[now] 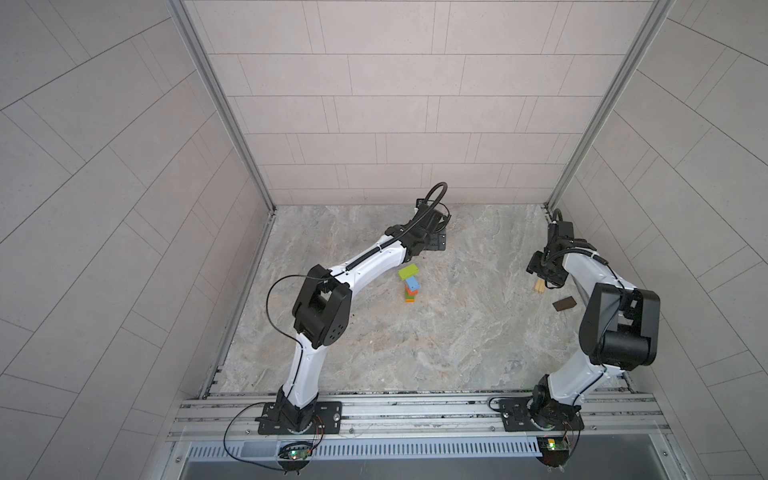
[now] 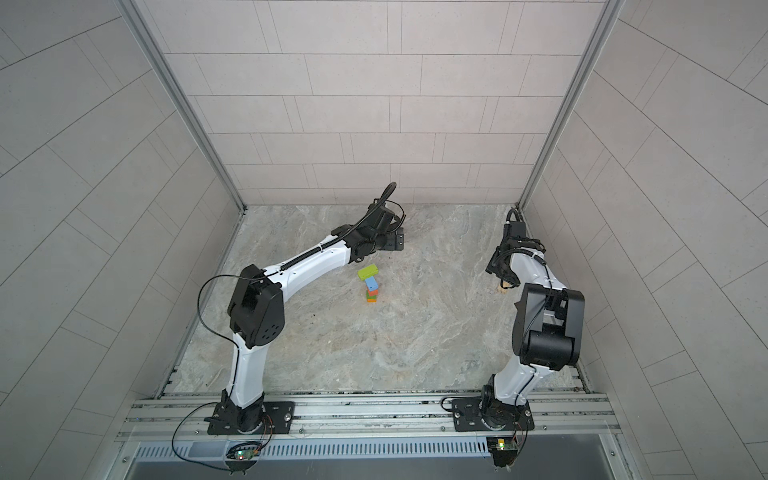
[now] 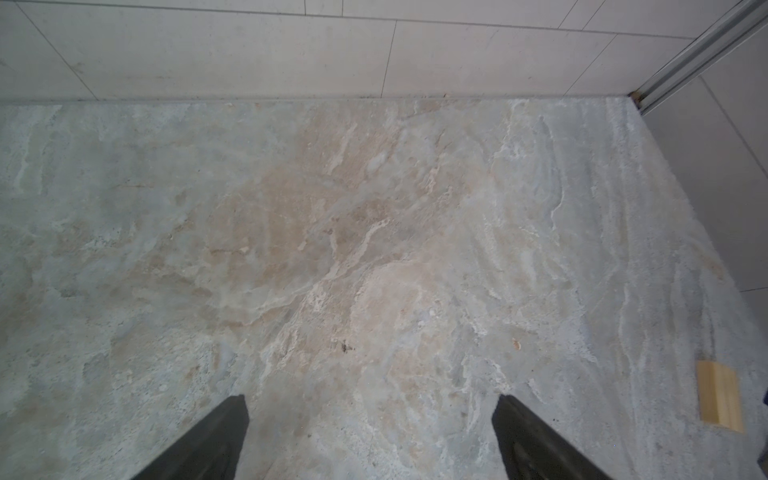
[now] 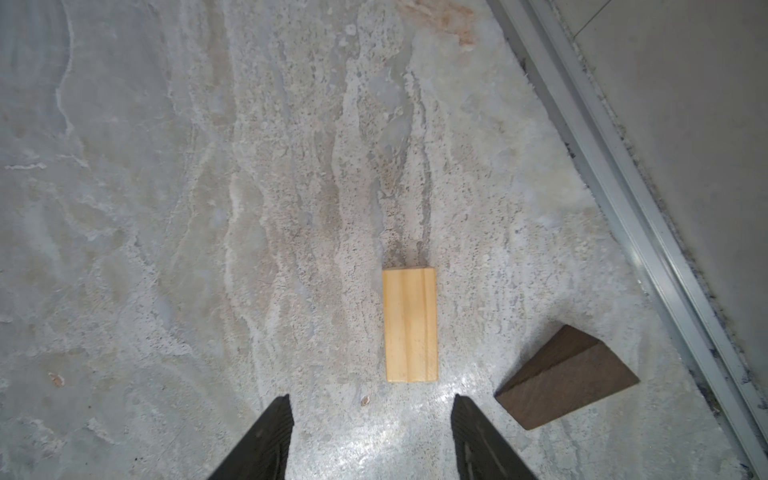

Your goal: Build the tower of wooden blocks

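A: Left gripper [image 3: 370, 399]?
B: Jaws wide, empty, above bare table [image 1: 415, 353]. In a top view it's upper centre, just up-right of the tower [image 1: 409, 282]. The tower stands mid-frame with the lime block [image 1: 408, 271] on top.
A: Next piece?
B: Probably the tan block [image 4: 410, 324], right of centre, lying flat. The right gripper [image 4: 371, 399] is partly open, holding nothing. The block lies just ahead of its fingertips, long axis pointing away, so the jaws would close across the short side. Right arm is far nearer.
A: Room?
B: Brown block [image 4: 569, 378] is near it, not touching, with the wall rail [image 4: 623, 208] beyond. Open table toward the tower.
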### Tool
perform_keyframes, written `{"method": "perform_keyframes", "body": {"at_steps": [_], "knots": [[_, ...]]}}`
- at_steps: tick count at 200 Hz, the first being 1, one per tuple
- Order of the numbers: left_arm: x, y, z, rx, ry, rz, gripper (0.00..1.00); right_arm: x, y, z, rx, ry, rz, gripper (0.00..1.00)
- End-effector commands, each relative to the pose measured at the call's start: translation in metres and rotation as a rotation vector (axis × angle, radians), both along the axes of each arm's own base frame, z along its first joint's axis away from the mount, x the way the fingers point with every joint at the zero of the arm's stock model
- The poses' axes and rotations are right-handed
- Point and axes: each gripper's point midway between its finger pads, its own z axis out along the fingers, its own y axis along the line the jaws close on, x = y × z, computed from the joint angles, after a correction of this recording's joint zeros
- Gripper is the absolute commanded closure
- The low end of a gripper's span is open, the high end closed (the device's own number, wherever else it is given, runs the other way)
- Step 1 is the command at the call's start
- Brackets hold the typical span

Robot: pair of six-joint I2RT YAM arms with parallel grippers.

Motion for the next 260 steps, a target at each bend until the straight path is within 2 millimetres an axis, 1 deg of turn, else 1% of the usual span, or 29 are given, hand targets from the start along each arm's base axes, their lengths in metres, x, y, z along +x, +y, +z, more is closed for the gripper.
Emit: {"method": "perform_keyframes", "body": {"at_steps": [1,21,59,81,101,148,159,185,234,260], "knots": [[0.009,-0.009,0.001,-0.016,-0.022,-0.022,0.02,-0.003,-0.013,-0.008,-0.021,0.039,-0.030,0.38],[0.010,-0.010,-0.002,-0.019,-0.016,-0.029,0.02,-0.006,-0.017,-0.017,-0.012,0.054,-0.042,0.41],[0.010,-0.007,-0.012,-0.017,0.000,-0.026,0.02,-0.004,-0.014,-0.026,0.008,0.057,-0.030,0.44],[0.008,-0.007,-0.012,-0.020,0.003,-0.029,0.02,-0.001,-0.008,-0.038,0.054,0.072,-0.019,0.44],[0.006,-0.006,-0.012,-0.020,0.005,-0.032,0.02,-0.005,-0.009,-0.048,0.052,0.105,-0.026,0.45],[0.007,-0.006,-0.014,-0.022,0.007,-0.030,0.02,-0.008,-0.010,-0.059,0.050,0.136,-0.027,0.48],[0.006,-0.006,-0.015,-0.021,0.009,-0.032,0.02,-0.007,-0.008,-0.061,0.059,0.133,-0.025,0.51],[0.006,-0.005,-0.013,-0.014,0.006,-0.028,0.02,-0.005,-0.006,-0.063,0.073,0.131,-0.021,0.65],[0.002,-0.001,-0.005,-0.010,0.003,-0.024,0.02,-0.006,-0.003,-0.066,0.097,0.134,-0.020,0.74],[-0.003,0.007,0.003,-0.002,-0.004,-0.010,0.02,-0.003,0.003,-0.060,0.120,0.108,-0.012,0.79]]}}
